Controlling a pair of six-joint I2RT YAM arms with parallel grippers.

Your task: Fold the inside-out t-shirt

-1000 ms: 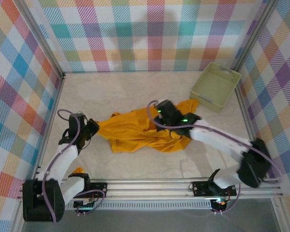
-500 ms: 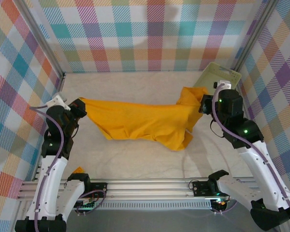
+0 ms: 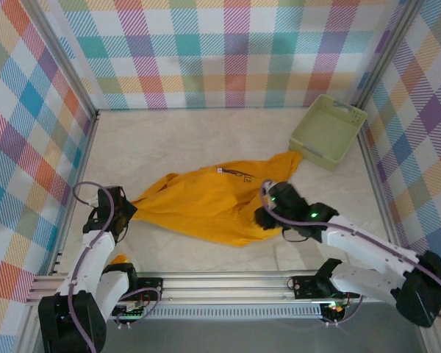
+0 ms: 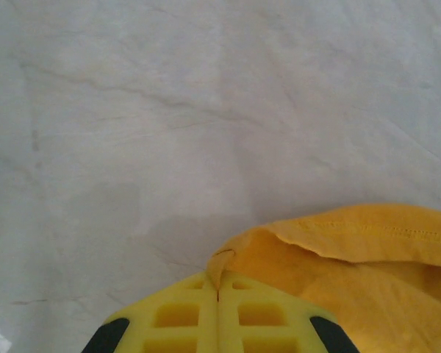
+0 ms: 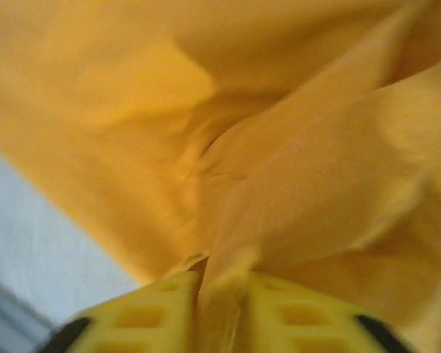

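Observation:
The inside-out t-shirt (image 3: 213, 202) lies crumpled and spread across the middle of the table, a dark print with a small white patch near its far edge. My left gripper (image 3: 125, 209) sits low at the shirt's left tip, shut on a hemmed corner (image 4: 231, 257) pinched between the yellow fingers (image 4: 218, 294). My right gripper (image 3: 267, 215) is moving above the table at the shirt's near right part. In the right wrist view its jaws (image 5: 224, 294) stand slightly apart, with a fold of the orange cloth (image 5: 206, 110) lying between them and a dark gap beside it.
A pale green basket (image 3: 336, 107) stands at the back right corner, just beyond the shirt's far right tip. Checked walls close in the back and both sides. The metal rail (image 3: 228, 283) with the arm bases runs along the near edge.
Half a second ago the shirt hung stretched between both raised grippers. Both have come down and inward, the shirt now lies on the table, and the right jaws have parted.

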